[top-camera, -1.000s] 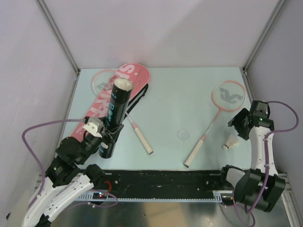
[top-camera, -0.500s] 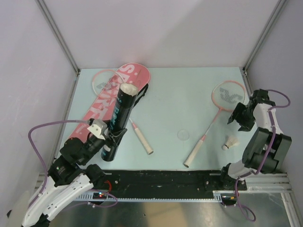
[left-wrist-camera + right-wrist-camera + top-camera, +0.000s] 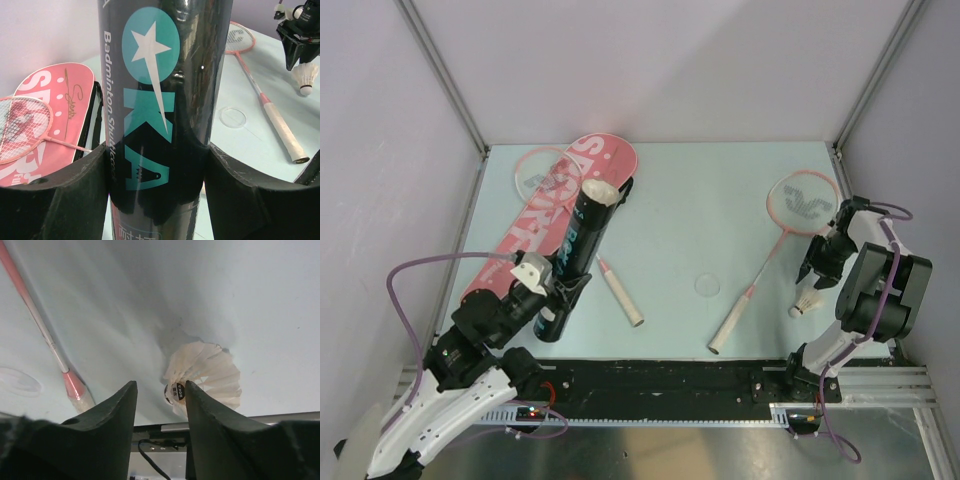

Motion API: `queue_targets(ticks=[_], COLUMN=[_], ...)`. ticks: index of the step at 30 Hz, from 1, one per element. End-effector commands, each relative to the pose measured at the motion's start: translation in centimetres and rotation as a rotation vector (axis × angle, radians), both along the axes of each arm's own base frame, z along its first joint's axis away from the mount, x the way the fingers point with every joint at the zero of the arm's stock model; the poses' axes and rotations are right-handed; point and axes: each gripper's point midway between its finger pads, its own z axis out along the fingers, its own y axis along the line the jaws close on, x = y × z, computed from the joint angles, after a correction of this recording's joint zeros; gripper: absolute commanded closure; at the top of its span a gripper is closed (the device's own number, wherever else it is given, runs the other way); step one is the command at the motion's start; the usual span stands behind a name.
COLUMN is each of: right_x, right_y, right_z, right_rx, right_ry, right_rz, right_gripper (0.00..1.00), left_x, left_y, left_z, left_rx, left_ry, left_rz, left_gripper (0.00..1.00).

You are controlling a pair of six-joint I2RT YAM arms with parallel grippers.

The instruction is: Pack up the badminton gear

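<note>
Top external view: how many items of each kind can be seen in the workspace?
pink-framed rackets with white handles: 2
white feather shuttlecock in plain sight: 1
black printed tube: 1
pink white-lettered racket case: 1
clear round disc: 1
Total: 6

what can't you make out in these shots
1. Tube contents: top view, its mouth too small.
2. Tube ends: left wrist view, cut off by frame edges.
3. Whether right gripper touches the shuttlecock: right wrist view, fingers partly hide its cork.
</note>
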Motion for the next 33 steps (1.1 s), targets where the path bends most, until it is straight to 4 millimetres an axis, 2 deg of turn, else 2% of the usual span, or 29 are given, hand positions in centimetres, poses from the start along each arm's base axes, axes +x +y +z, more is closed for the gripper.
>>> queue_targets(ticks=[1,7,11,15,19,23,28,31,33], right_x=[0.4,-0.7,-0.6,-0.5,0.7,3.3,6.2,7.2,7.0], right_y=[0.7,1.9,2.3,2.6,2.7,3.3,5.2,8.3,10.8], right_z=[1.5,1.6,1.8,1.9,3.8,8.9,18.2,23.5,27.0], right_rx=[0.036,0.086,0.111,0.137,0.134,0.11,0.073,0.104,0.121], right_ry=[-0.025,0.025,0.019,0.02,-0.073,-0.277,-0.598,-0.813,-0.959], right_rz=[0.028,0.061,0.069,0.078,0.083,0.097,0.137,0.202,0.252], right_gripper=[0.56,0.66,0.72,0.95,1.0,1.0,1.0,1.0,1.0], left_x=[0.1,0.2,0.3,0.4,0.6,0.5,0.4,0.0,-0.3], left_y=[-0.5,-0.7,-0.7,-0.5,-0.3,-0.7,-2.1,-3.0,-3.4], left_z=[1.9,1.9,1.8,1.7,1.3,1.0,0.5,0.0,-0.2], left_rx=[-0.036,-0.029,-0.025,-0.02,-0.009,0.007,0.043,0.081,0.113], left_ry=[-0.057,-0.057,-0.056,-0.057,-0.062,-0.056,-0.036,-0.041,-0.062], left_rz=[-0.016,-0.023,-0.019,-0.011,0.005,-0.013,-0.082,-0.141,-0.184], left_gripper=[1.0,1.0,1.0,1.0,1.0,1.0,1.0,1.0,1.0])
